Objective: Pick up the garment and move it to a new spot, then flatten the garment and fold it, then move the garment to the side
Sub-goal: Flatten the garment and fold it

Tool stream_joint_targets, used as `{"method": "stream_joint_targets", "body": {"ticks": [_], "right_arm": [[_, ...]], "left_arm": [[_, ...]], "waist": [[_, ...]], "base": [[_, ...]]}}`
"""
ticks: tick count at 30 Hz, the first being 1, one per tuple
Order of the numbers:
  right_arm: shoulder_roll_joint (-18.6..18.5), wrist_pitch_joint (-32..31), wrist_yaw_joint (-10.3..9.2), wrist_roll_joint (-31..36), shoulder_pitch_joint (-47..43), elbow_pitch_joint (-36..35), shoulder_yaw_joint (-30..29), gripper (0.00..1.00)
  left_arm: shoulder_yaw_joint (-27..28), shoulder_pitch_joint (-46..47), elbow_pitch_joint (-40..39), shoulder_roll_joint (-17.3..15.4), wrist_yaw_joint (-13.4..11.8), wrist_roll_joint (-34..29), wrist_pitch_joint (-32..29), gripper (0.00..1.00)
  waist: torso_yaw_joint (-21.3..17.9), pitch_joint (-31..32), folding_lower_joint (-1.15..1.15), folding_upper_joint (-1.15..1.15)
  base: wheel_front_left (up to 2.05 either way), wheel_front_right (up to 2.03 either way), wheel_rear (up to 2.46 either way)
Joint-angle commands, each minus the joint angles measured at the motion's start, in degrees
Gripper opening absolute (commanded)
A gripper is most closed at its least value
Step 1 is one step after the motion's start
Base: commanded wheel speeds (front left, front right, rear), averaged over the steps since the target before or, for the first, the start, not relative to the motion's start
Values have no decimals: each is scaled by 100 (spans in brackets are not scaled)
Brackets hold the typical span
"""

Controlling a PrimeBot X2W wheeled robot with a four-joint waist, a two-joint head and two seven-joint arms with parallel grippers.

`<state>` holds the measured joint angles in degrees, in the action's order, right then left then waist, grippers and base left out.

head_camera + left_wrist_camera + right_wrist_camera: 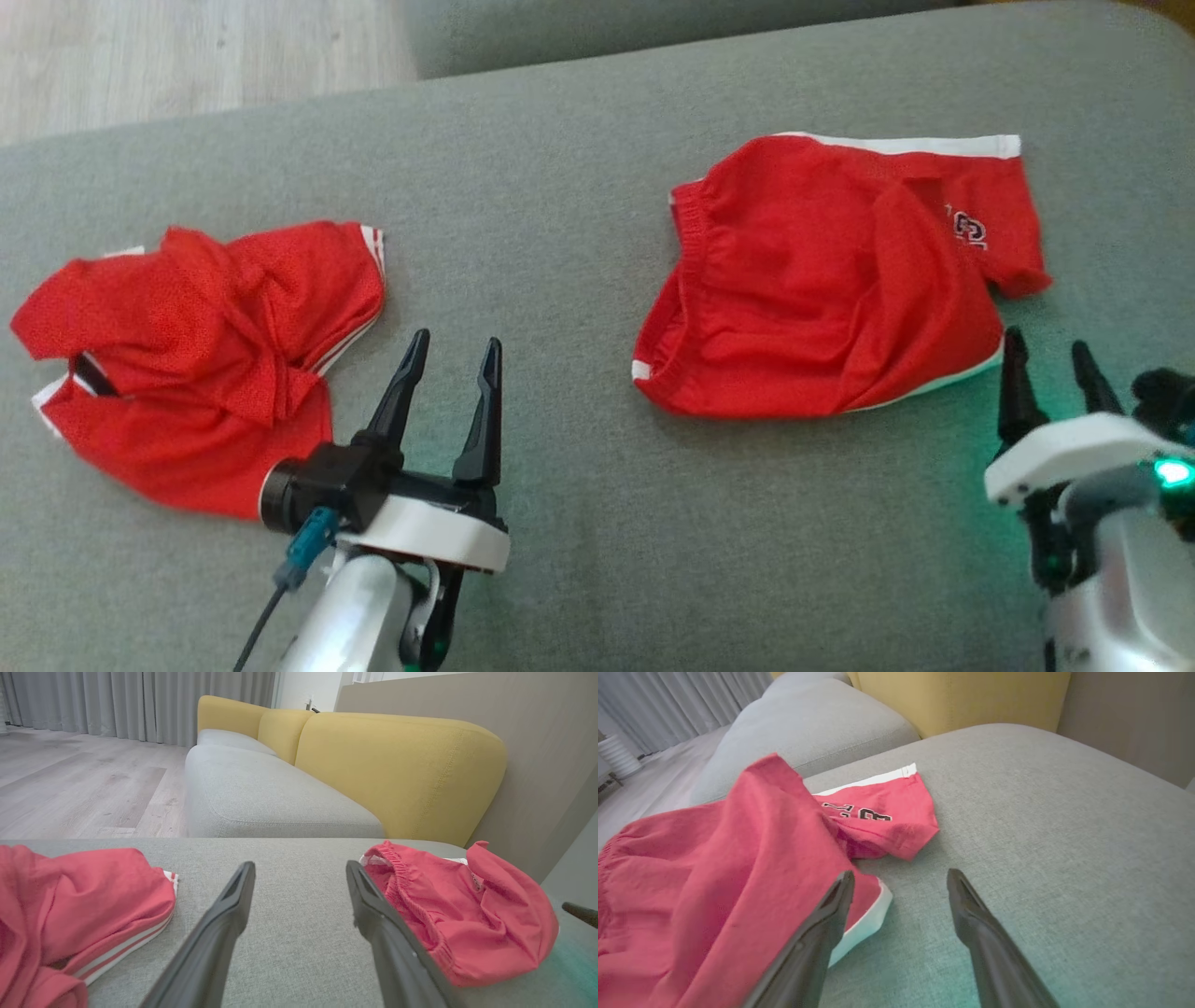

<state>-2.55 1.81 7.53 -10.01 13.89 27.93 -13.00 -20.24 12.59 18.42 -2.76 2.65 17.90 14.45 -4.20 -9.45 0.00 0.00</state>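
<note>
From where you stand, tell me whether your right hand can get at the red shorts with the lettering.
Probably yes. The right hand stands open right beside the red shorts, one finger already at the white-trimmed hem, and nothing lies between them on the grey cushion.

Lettering [969,231] on the red shorts [812,280] sits half under a fold, unreadable; the crumpled red garment [70,914] runs past the left wrist view's edge
</note>
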Motion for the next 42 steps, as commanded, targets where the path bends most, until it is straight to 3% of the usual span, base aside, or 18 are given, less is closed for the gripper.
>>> {"method": "stream_joint_targets", "body": {"ticks": [1, 8, 18, 20, 22, 31, 42], "right_arm": [[-33, -33, -4, 30, 327, -32, 16, 100], [-33, -120, -4, 265, 994, 999, -505, 100], [-33, -178, -4, 824, 1372, 2063, -20, 99], [-33, -80, -4, 1014, 1384, 2112, -6, 4], [-33, -25, -4, 1092, 1385, 2127, -6, 0], [-33, 452, -4, 1423, 1127, 1998, -355, 0], [-32, 329, -4, 1422, 511, 1074, -1025, 0]], "left_arm": [[180, 233, -144, -11, 41, -58, 55, 100], [159, 346, -103, -11, 71, -98, 55, 100], [207, 377, -45, -11, 87, -146, 55, 100], [212, 371, -33, -11, 79, -143, 55, 100], [219, 363, -29, -11, 74, -140, 55, 100], [265, 229, -35, -11, 36, -91, 55, 100], [314, 93, -115, -11, 31, -58, 55, 100]], "waist": [[73, -91, 0, 0], [237, -260, 0, 0], [313, -280, 0, 0], [296, -256, 0, 0], [280, -235, 0, 0], [18, 42, 0, 0], [-530, 182, 0, 0]], "base": [[0, 0, 0], [0, 0, 0], [0, 0, 0], [0, 0, 0], [0, 0, 0], [0, 0, 0], [0, 0, 0]]}}
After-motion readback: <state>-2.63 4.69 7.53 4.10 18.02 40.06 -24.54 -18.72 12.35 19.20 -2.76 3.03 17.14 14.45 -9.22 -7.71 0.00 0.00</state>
